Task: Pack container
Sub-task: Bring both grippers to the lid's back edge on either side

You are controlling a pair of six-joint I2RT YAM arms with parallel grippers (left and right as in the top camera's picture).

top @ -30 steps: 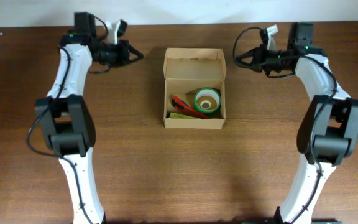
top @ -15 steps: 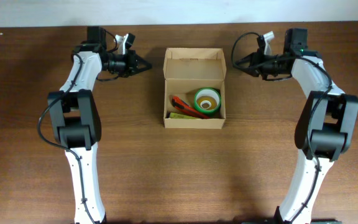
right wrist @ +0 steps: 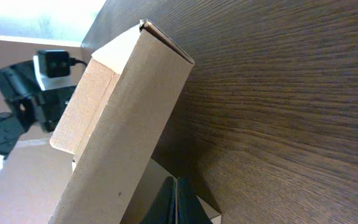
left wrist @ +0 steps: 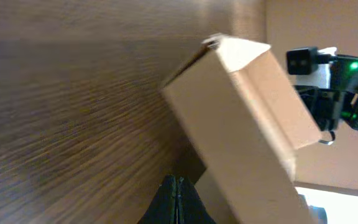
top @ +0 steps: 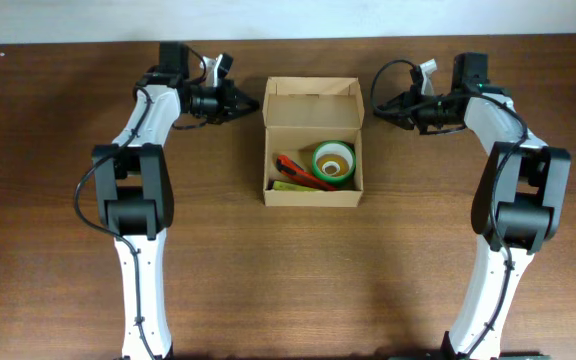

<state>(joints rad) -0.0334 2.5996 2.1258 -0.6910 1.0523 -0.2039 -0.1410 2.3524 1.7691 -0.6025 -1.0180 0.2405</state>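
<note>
The container (top: 313, 197), a tan cardboard box, stands at the table's middle with its flap lid (top: 313, 88) open at the far side. Inside lie a green tape roll (top: 333, 162) and a red-orange tool (top: 298, 172). My left gripper (top: 256, 103) is shut and empty, its tip at the lid's left edge. My right gripper (top: 374, 108) is shut and empty, its tip just right of the lid. In the left wrist view the shut fingers (left wrist: 178, 190) point at the box's side (left wrist: 247, 124). In the right wrist view the shut fingers (right wrist: 175, 190) sit beside the box wall (right wrist: 123, 118).
The brown wooden table (top: 288, 280) runs to a pale wall at the far edge. A yellow-green item (top: 288, 186) lies in the box's front left corner. Both arms reach inward along the far side of the table.
My left gripper has moved right to the lid's left edge. My right gripper has moved slightly down near the lid's right edge. The box has not moved.
</note>
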